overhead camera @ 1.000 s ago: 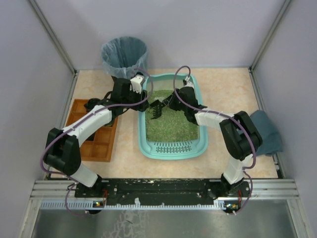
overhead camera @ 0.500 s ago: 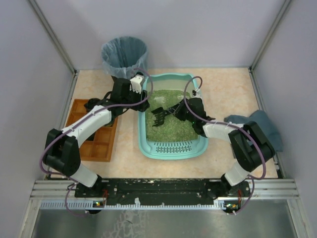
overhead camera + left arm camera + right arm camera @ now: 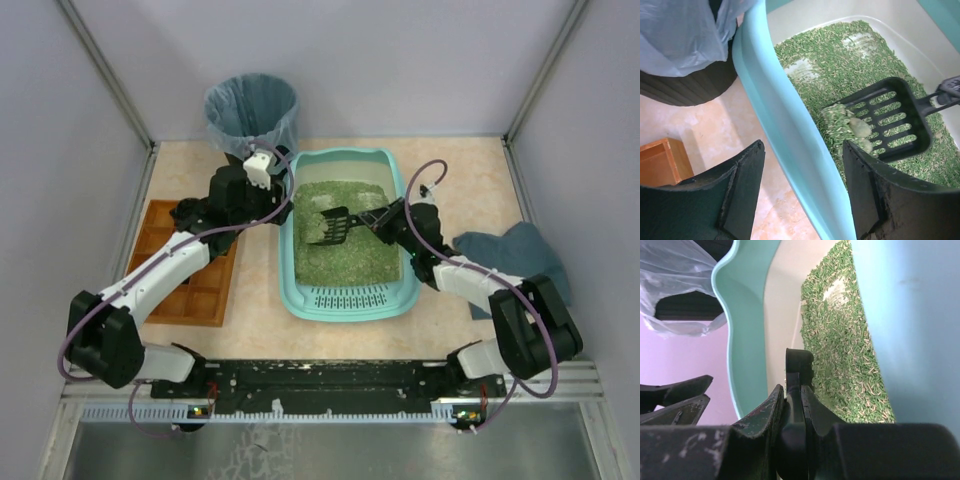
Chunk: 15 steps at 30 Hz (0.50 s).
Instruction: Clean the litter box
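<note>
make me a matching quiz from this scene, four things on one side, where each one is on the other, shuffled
Things:
1. scoop
2. bin
3. wooden tray
4. cloth

Places:
A. behind the far left corner of the litter box
B. on the table, left of the litter box
C. at the table's right edge
D. over the litter, held by the right gripper

Pairs: 1-D, 2-A, 3-B, 4-C

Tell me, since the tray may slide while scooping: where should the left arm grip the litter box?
Grip the litter box by its left long wall, coming from above. That wall is thin and upright with a rounded rim, and it lies between the left gripper's open fingers, one outside, one inside near the scoop.
</note>
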### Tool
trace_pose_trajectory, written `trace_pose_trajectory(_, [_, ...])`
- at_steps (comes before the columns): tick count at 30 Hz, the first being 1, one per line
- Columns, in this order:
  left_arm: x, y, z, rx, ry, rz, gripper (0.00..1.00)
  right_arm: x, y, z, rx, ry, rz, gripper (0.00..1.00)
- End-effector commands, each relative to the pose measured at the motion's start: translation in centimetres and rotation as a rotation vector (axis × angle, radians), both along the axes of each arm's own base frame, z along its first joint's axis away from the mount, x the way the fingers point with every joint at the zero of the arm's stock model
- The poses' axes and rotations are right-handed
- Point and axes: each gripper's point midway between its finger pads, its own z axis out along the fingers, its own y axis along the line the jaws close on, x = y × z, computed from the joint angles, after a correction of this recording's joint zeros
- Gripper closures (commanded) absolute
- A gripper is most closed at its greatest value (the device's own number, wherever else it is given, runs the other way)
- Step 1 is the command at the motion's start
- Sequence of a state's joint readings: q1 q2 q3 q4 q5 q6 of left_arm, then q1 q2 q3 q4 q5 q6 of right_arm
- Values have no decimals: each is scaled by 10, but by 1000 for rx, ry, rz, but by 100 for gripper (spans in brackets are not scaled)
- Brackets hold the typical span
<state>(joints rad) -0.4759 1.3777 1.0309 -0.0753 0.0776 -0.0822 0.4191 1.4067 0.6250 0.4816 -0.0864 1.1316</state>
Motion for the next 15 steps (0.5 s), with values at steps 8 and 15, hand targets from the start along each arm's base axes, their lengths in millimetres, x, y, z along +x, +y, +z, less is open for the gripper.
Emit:
trace_pose_trajectory(8, [1, 15, 33, -49, -133, 84, 28, -12, -55, 82, 219, -201, -56, 100])
trace_pose_trajectory(15, [2, 13, 32, -49, -125, 77, 28, -12, -73, 88, 265, -207, -68, 100])
